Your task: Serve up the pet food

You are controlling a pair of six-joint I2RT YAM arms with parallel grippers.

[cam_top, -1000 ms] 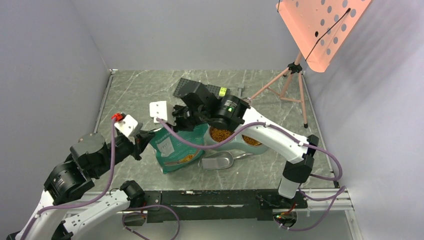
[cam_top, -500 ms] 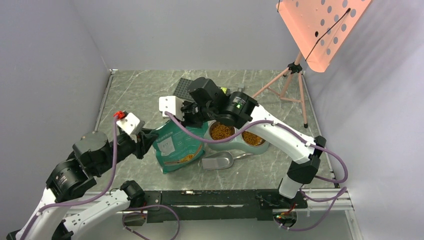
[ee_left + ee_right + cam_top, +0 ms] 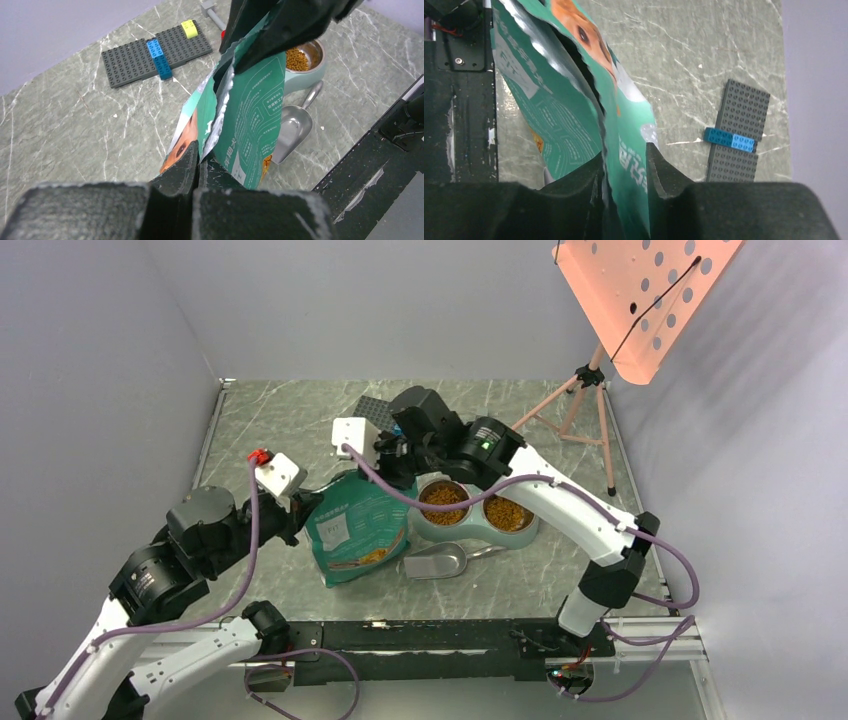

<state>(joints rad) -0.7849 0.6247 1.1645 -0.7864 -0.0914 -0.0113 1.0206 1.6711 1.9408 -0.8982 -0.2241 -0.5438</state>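
Grey-green marbled table (image 3: 270, 440), seen from above.
At centre, a teal pouch (image 3: 355, 530) stands beside a twin-bowl dish (image 3: 470, 535) of pet food (image 3: 442, 493). A metal scoop (image 3: 435, 562) lies just below them, a grey brick plate (image 3: 372, 412) lies above, and a pink tripod (image 3: 572, 408) stands upper right.

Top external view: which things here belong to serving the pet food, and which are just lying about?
Job: teal pouch, pinched by the left claw; pet food in the twin bowl dish; metal scoop.
Lying about: grey brick plate with blue brick and yellow brick; pink stand with perforated board.
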